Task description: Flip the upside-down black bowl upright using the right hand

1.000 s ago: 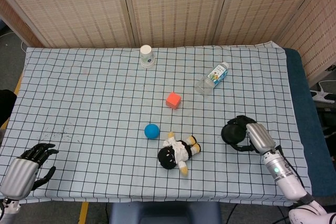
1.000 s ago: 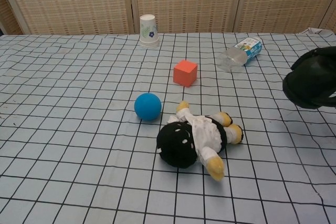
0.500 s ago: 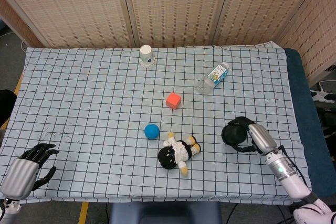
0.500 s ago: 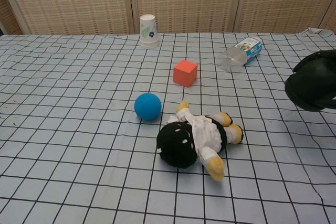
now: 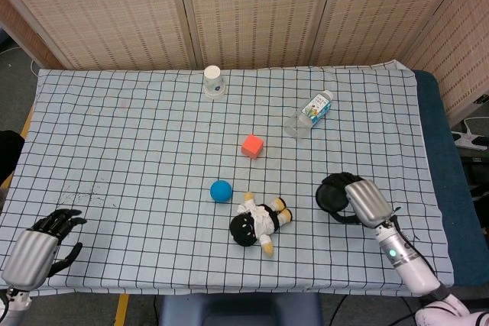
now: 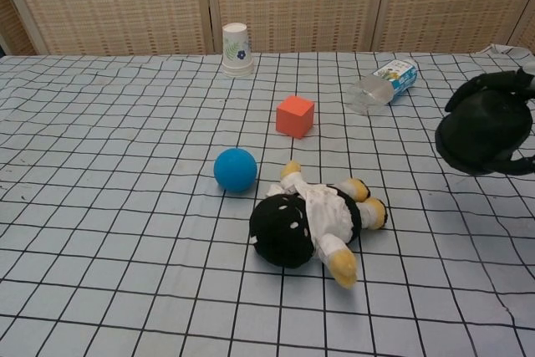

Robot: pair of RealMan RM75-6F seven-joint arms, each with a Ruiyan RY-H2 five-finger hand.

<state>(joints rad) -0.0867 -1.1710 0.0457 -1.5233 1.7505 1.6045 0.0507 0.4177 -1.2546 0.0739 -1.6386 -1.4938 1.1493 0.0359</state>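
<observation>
From the head view, the right hand (image 5: pixel 365 202) grasps the black bowl (image 5: pixel 333 195) right of the doll (image 5: pixel 258 221) and could let it slip and fall rim-down again if the hold is shallow, while the left hand (image 5: pixel 34 246) sits released, fingers apart, at the table's (image 5: pixel 114 135) near corner. From the chest view the bowl (image 6: pixel 478 133) hangs lifted and tilted, dark fingers (image 6: pixel 517 81) at its edge, and the bottle (image 6: pixel 382 84) label and cup (image 6: pixel 236 48) print are too small to read.

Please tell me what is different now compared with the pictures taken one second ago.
The right hand, gripping the black bowl, has carried it a little toward the table's middle, nearer the doll; in the chest view the bowl shows further left. The left hand, blue ball, red cube, bottle and paper cup stayed put.
</observation>
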